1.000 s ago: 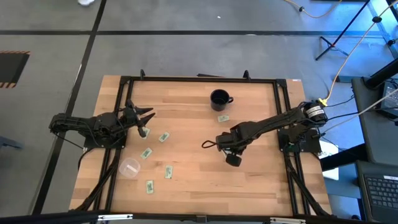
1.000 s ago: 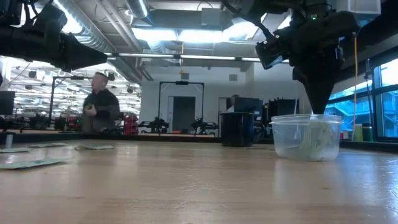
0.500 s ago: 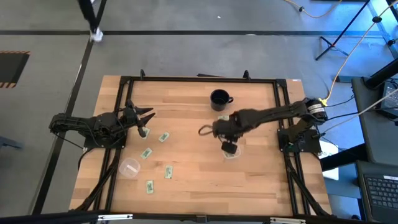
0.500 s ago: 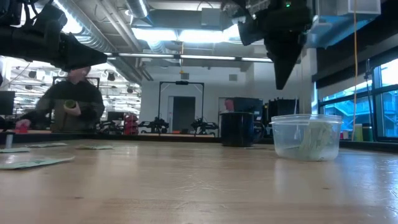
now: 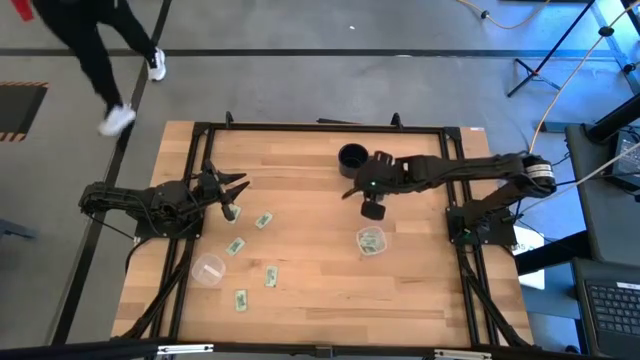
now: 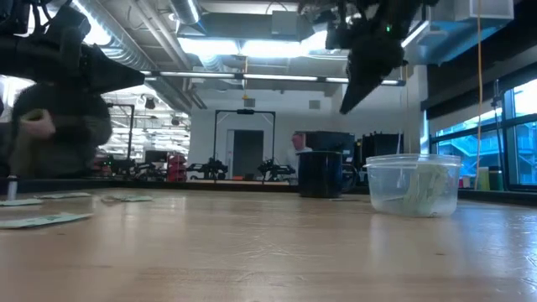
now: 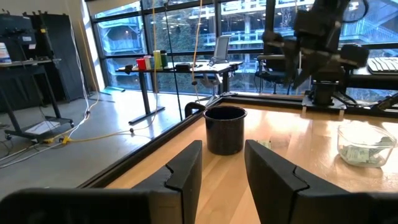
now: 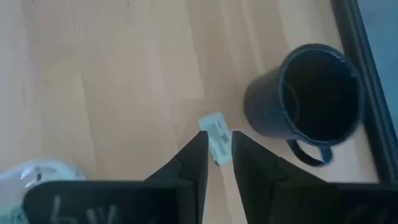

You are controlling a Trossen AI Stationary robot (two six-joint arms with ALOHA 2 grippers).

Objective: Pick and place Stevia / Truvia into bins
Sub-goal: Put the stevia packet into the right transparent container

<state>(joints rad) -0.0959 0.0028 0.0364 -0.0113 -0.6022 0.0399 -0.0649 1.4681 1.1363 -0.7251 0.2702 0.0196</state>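
Several pale green sachets lie flat on the table's left half (image 5: 264,221) (image 5: 236,245) (image 5: 271,277) (image 5: 240,299). One more sachet (image 8: 216,138) lies beside the black mug (image 5: 352,157) (image 8: 311,93). My right gripper (image 5: 365,195) (image 8: 217,158) hovers open above that sachet, pointing down, well off the table in the low view (image 6: 347,99). One clear cup (image 5: 371,241) (image 6: 414,184) holds sachets; the other clear cup (image 5: 208,268) stands empty at the near left. My left gripper (image 5: 230,188) (image 7: 221,168) waits open at the left edge.
A black frame rail (image 5: 320,126) borders the table. The mug stands close to my right gripper on the far side. A person (image 5: 95,50) walks on the floor beyond the far left corner; more people show in the room behind the table.
My right gripper has risen out of the cup that holds sachets and moved toward the table's far edge, ending above the sachet beside the mug. The cup and its sachets have stayed in place. The person has walked past beyond the far left corner.
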